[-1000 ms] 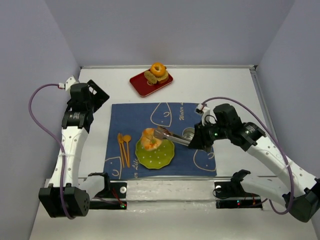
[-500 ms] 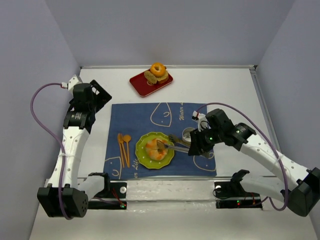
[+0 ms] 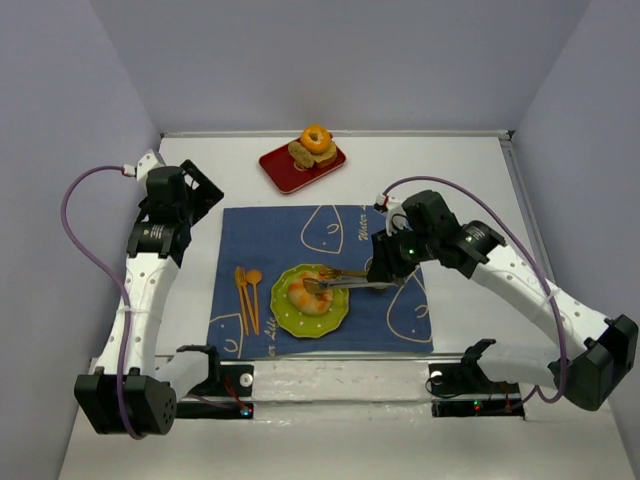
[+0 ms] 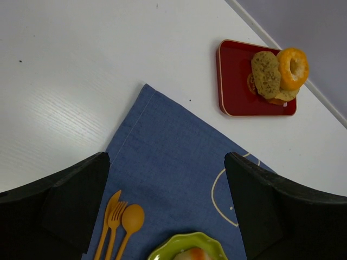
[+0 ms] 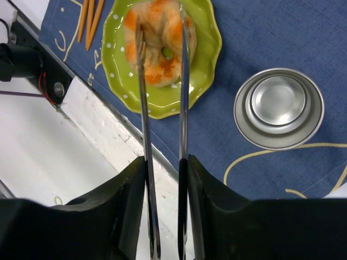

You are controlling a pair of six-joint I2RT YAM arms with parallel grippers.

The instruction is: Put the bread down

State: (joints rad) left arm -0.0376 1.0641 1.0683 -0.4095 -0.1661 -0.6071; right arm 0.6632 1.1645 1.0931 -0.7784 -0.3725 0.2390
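White tabletop (image 3: 450, 170), walled on three sides.

Dark blue cloth placemat with cream line drawings (image 3: 270, 235) lies flat at the centre, between the two arms.

Left arm: raised over the placemat's far-left corner. Left gripper (image 4: 165, 160) has its black fingers spread wide, with nothing between them.

Right arm: reaches in from the right, across the placemat. Right gripper (image 5: 160, 19) carries two long thin metal rods set at a narrow gap. They run nearly parallel and close on the bread, one rod on each side of its hole.

Red rectangular tray (image 3: 280, 172) sits at the far edge of the table, off the placemat. It holds flat brown bread pieces (image 3: 300, 153), and a bright orange ring (image 3: 316, 137) leans on top of them.

Lime-green scalloped plate with white dots (image 3: 320, 328) sits on the near centre of the placemat.

Round steel bowl (image 5: 279, 108) sits on the placemat just right of the plate, apart from it. In the top view the right arm hides it.

The bread (image 5: 160, 27) is a golden-orange ring bun with cream patches. It rests on the green plate, slightly toward the far rim, and green shows through its hole.

Orange plastic cutlery set (image 3: 247, 298) has its pieces lying side by side on the placemat just left of the plate, not touching it.
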